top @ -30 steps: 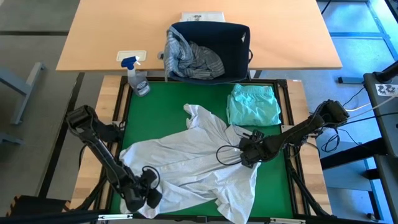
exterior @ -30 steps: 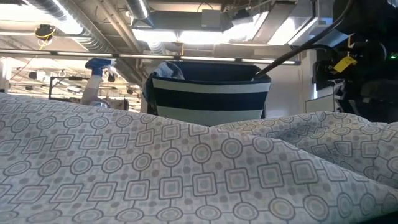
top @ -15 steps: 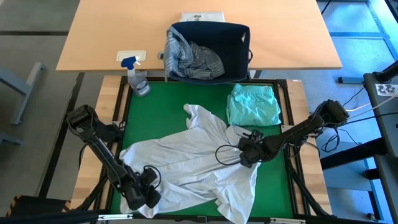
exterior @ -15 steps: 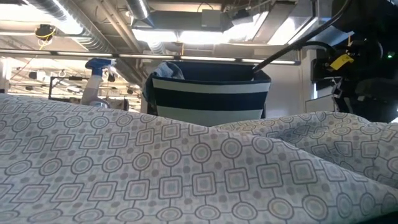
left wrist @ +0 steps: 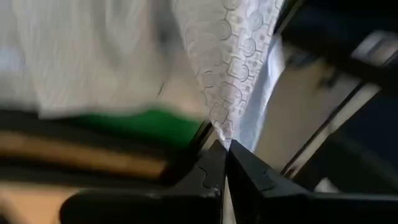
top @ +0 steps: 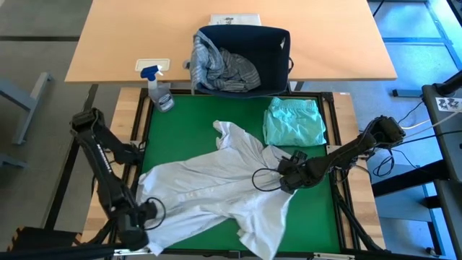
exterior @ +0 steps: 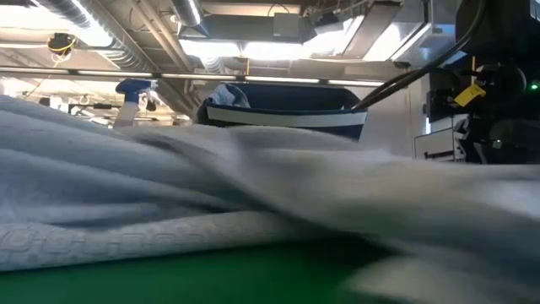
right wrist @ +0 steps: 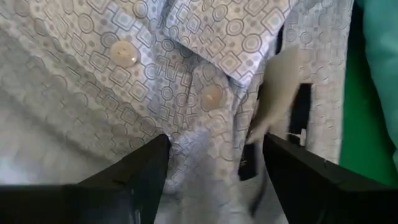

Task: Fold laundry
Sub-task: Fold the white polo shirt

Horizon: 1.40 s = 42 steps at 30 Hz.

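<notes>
My left gripper has just pinched shut on the white shirt's near-left corner, dragging it off the table's edge. My right gripper hovers open over its collar, so spreading can begin.

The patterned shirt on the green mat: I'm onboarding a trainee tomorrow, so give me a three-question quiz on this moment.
1. True or false: the left gripper is shut on the patterned shirt.
2. Where is the mint garment? A) in the basket B) folded on the green mat C) under the spray bottle
3. Fill in: the right gripper hangs ____ over the shirt's buttons.

Key: 1 true; 2 B; 3 open.
</notes>
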Available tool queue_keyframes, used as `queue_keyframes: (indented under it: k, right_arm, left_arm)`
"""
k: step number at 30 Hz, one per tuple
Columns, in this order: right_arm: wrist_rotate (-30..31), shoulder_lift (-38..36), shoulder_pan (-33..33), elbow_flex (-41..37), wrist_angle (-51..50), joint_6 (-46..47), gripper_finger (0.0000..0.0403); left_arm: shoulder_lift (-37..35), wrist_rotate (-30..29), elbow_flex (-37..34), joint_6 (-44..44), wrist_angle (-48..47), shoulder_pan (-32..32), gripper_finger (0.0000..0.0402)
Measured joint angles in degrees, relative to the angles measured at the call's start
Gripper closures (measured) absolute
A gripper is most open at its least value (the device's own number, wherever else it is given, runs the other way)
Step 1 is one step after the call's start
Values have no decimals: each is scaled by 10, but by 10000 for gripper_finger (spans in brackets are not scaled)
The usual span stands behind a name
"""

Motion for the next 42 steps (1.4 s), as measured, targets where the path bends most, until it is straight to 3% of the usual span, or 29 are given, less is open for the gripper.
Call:
queue_keyframes:
  k: [3,8,12,17,21,26,29,36,42]
  right_arm:
    - [0,0,0,0,4,0,141]
    - [-1,0,0,0,19,1,141]
    - [-12,0,0,0,25,0,141]
    - [-35,0,0,3,22,-23,141]
    - [-76,-3,1,31,4,-68,141]
    - [-97,-31,15,64,-38,-124,141]
    - [-97,-63,27,72,-55,-148,141]
    - [-116,-135,96,74,-7,-147,141]
    - [-146,-113,196,74,120,-203,141]
  left_arm:
    - [0,32,0,0,-15,-11,388]
    - [0,-9,0,-1,-29,-10,369]
    - [0,-47,0,-1,-29,2,329]
    - [-7,-31,0,14,-21,20,274]
    - [-38,-101,0,17,17,38,249]
    - [-65,-233,0,50,46,56,244]
    - [-64,-277,0,74,48,75,247]
    - [-47,-305,0,116,54,139,248]
    - [-35,-305,0,130,75,179,248]
